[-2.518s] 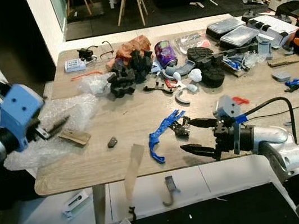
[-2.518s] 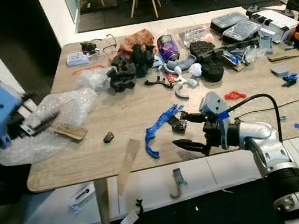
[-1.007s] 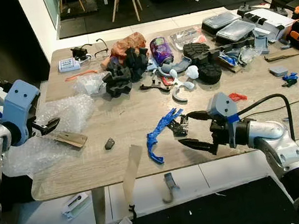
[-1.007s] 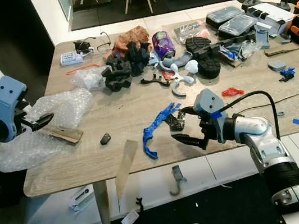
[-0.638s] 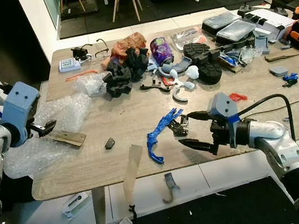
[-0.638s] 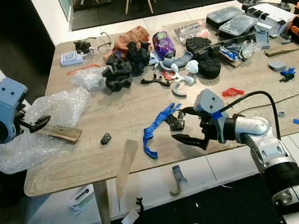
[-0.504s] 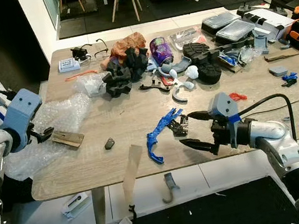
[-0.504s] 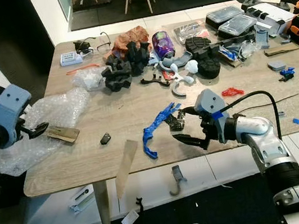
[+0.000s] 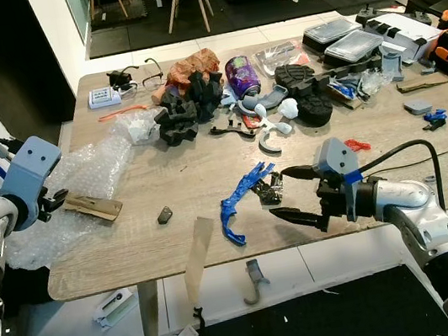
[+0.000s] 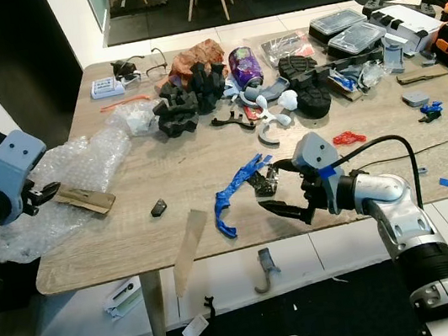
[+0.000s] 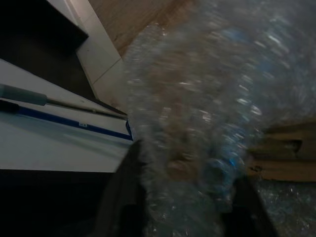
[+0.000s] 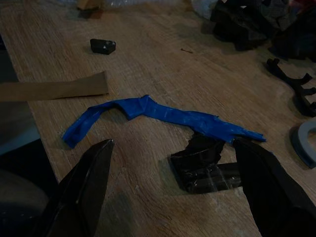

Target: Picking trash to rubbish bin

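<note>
At the wooden desk's (image 9: pixel 175 184) front edge the right gripper (image 9: pixel 290 194) hung spread around a crumpled black wrapper (image 9: pixel 271 188) beside blue tape (image 9: pixel 238 200), while the left gripper (image 9: pixel 54 200), also open, was around clear bubble wrap (image 9: pixel 81 178) at the left edge.

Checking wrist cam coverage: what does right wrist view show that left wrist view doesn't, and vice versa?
Right wrist alone: the blue tape strip, a black crumpled scrap between the right pincer fingers, which are spread open, a small black piece and a brown paper strip.
Left wrist alone: bubble wrap close up, with a cardboard piece.
Both: the wooden tabletop.
</note>
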Controlling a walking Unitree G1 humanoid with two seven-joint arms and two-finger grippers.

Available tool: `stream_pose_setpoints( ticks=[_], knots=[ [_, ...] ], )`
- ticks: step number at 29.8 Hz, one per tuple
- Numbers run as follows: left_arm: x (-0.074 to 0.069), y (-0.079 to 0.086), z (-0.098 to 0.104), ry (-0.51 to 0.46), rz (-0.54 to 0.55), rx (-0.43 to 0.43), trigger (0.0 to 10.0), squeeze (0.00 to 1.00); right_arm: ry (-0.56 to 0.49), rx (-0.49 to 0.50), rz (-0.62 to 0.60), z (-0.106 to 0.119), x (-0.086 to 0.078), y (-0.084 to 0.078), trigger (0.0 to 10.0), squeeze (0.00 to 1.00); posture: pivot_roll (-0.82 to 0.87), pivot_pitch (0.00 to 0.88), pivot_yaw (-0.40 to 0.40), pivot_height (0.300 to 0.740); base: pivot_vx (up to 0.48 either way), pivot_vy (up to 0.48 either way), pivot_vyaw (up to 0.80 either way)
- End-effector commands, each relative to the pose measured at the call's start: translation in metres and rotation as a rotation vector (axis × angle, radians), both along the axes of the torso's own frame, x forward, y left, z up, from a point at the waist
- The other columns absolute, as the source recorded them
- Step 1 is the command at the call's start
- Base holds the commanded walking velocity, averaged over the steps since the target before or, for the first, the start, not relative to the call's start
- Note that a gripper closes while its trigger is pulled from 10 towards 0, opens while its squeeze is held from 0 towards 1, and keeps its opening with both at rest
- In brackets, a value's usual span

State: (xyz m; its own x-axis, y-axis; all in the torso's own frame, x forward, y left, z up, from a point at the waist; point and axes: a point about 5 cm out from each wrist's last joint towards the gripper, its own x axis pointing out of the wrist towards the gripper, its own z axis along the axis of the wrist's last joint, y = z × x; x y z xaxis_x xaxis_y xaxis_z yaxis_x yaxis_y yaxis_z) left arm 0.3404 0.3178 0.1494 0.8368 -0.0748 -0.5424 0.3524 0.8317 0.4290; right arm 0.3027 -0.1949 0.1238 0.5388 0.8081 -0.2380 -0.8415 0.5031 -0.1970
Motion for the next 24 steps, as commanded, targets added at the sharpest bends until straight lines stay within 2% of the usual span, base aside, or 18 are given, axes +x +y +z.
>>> stream_pose_setpoints(
  ticks=[1, 9, 19, 20, 21, 22, 23, 24],
  knots=[
    [0.003, -0.005, 0.000, -0.003, -0.017, -0.018, 0.0, 0.00, -0.006, 0.010, 0.000, 0.003, -0.001, -0.002, 10.0, 0.00, -0.01, 0.000, -0.016, 0.740, 0.000, 0.000, 0.00],
    [0.000, -0.015, -0.007, 0.022, -0.083, -0.116, 0.0, 0.00, -0.009, 0.019, -0.002, 0.007, 0.001, -0.004, 10.0, 0.00, -0.02, 0.000, -0.013, 0.740, 0.000, 0.000, 0.00],
    [-0.002, -0.022, -0.011, 0.041, -0.124, -0.160, 0.0, 0.00, -0.018, 0.051, 0.010, 0.013, 0.000, -0.002, 10.0, 0.00, -0.02, 0.000, -0.012, 0.740, 0.000, 0.000, 0.00],
    [-0.001, -0.024, -0.008, 0.029, -0.141, -0.187, 4.7, 0.00, -0.018, 0.052, 0.011, 0.013, 0.000, -0.002, 10.0, 0.00, -0.02, 0.000, -0.010, 0.740, 0.000, 0.000, 0.00],
    [0.000, -0.029, -0.003, -0.002, -0.171, -0.240, 10.0, 0.00, -0.019, 0.052, 0.011, 0.013, -0.001, -0.002, 10.0, 0.00, -0.02, 0.000, -0.010, 0.740, 0.000, 0.000, 0.00],
    [0.001, -0.036, 0.008, -0.059, -0.219, -0.322, 10.0, 0.00, -0.019, 0.052, 0.010, 0.013, -0.001, -0.002, 10.0, 0.00, -0.02, 0.000, -0.010, 0.740, 0.000, 0.000, 0.00],
    [0.001, -0.036, 0.008, -0.059, -0.219, -0.322, 10.0, 0.00, -0.019, 0.052, 0.010, 0.013, -0.001, -0.002, 10.0, 0.00, -0.02, 0.000, -0.010, 0.740, 0.000, 0.000, 0.00],
    [0.000, -0.039, 0.014, -0.093, -0.240, -0.369, 10.0, 0.00, -0.019, 0.051, 0.010, 0.013, -0.001, -0.002, 10.0, 0.00, -0.02, 0.000, -0.010, 0.740, 0.000, 0.000, 0.00]
  ],
)
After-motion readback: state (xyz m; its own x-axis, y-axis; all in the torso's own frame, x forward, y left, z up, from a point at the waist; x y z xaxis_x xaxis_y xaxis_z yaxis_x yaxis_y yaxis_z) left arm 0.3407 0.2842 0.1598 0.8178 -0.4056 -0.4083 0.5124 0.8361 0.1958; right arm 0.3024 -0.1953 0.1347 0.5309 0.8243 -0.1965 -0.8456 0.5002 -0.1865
